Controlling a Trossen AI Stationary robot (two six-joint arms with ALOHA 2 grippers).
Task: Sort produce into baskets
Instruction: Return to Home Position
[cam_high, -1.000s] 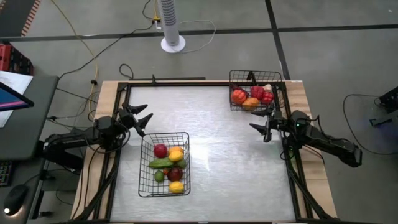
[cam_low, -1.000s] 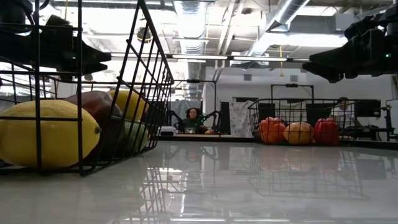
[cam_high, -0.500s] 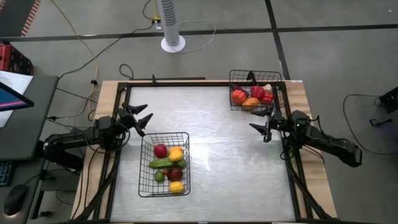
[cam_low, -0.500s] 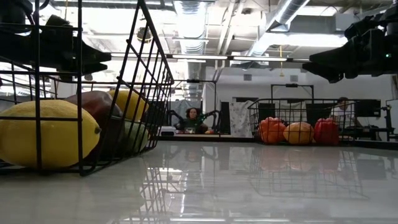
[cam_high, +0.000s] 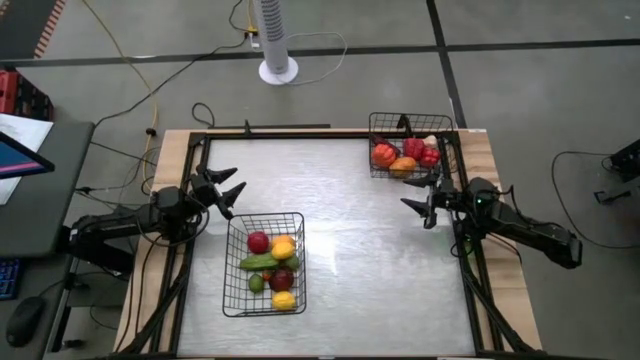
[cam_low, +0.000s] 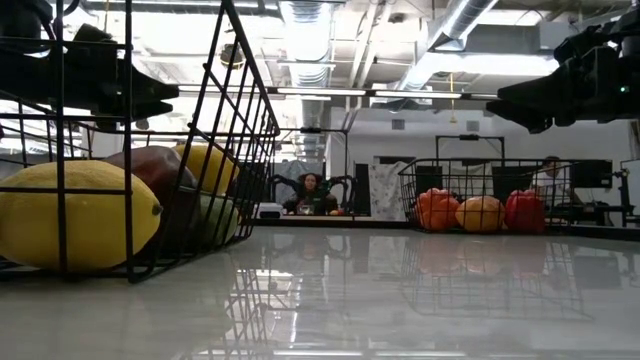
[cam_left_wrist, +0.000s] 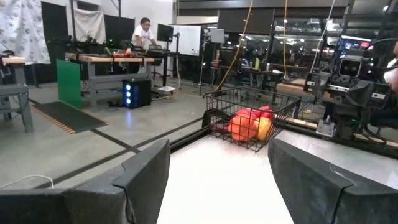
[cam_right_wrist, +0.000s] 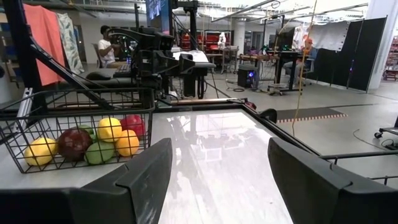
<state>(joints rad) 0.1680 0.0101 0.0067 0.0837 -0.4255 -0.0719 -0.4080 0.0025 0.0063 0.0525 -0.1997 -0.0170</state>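
Observation:
One black wire basket (cam_high: 264, 262) stands near the table's near-left part and holds a red piece, an orange, a cucumber, a dark red piece, a lime and a lemon (cam_high: 284, 299). The second basket (cam_high: 405, 150) stands at the far right corner with red peppers, orange pieces and a white piece. My left gripper (cam_high: 228, 190) is open and empty, raised above the table just left of and beyond the first basket. My right gripper (cam_high: 420, 200) is open and empty, raised just on the near side of the second basket.
The bare table top (cam_high: 350, 230) lies between the two baskets. A black frame (cam_high: 300, 133) runs along the table's edges. In the low view people sit at desks beyond the far edge (cam_low: 312, 190).

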